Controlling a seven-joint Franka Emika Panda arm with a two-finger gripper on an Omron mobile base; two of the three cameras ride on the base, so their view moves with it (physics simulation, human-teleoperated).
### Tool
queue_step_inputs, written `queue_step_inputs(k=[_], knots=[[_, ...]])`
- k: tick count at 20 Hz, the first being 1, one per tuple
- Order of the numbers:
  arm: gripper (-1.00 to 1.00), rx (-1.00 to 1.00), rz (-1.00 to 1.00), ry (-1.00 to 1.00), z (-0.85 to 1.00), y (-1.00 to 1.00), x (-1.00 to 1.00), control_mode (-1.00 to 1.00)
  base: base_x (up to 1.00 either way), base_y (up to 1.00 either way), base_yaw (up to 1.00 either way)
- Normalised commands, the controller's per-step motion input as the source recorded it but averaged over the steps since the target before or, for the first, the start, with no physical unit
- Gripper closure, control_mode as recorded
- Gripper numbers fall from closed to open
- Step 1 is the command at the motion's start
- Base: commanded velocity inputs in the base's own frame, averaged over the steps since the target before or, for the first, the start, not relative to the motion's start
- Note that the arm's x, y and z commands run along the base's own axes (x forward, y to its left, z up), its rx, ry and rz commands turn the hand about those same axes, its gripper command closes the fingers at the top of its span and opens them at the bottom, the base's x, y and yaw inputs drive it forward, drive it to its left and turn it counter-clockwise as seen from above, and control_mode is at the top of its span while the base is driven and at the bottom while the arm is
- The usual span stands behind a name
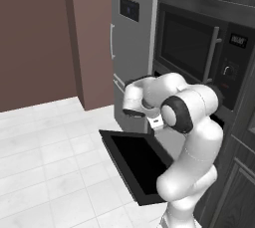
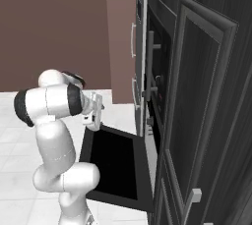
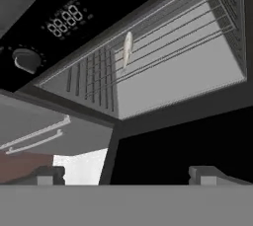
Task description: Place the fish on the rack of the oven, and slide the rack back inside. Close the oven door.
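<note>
Looking into the oven (image 3: 148, 77) through the hand view, we find one fish (image 3: 127, 48) lying on the rack (image 3: 163, 37), which appears to sit inside the cavity, though we cannot tell whether it is pushed fully home. The door (image 1: 137, 162) hangs open, near level, in both base views. The gripper (image 3: 126, 175) faces the opening with its two fingertips (image 3: 49, 174) set wide apart and nothing between them. We judge the closing of the door to be the step outstanding. Risks noted: the arm stands directly over the open door, so an upward swing of the panel could foul the elbow or wrist unless the arm clears first; the smooth flat panel offers little purchase, so a push from beneath its free edge may slip; if the rack protrudes at all, the door could strike it and jolt the fish off the bars. Count: one fish, one rack visible, one oven, one open door, one microwave (image 1: 199, 48) above, two knobs (image 3: 25, 59) visible on the control strip, one digital display (image 3: 66, 21).
</note>
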Motion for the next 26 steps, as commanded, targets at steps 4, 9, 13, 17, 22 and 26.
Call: queue_step_inputs(k=[4,9,13,17,22,26], knots=[[-1.00,-0.04,-0.02,-0.36,1.00,0.73,-0.74,-1.00,0.00,0.00,0.00],[-1.00,0.00,-0.25,-0.60,0.70,0.68,-0.96,-1.00,0.00,0.00,0.00],[-1.00,0.06,-0.39,-0.61,0.65,0.46,-0.77,-1.00,0.00,0.00,0.00],[-1.00,0.14,-0.46,-0.57,0.65,0.43,-0.66,-1.00,0.00,0.00,0.00],[-1.00,0.17,-0.49,-0.46,0.52,0.48,-0.71,-1.00,0.00,0.00,0.00],[-1.00,0.14,-0.48,-0.41,0.57,0.58,-0.71,-1.00,0.00,0.00,0.00]])
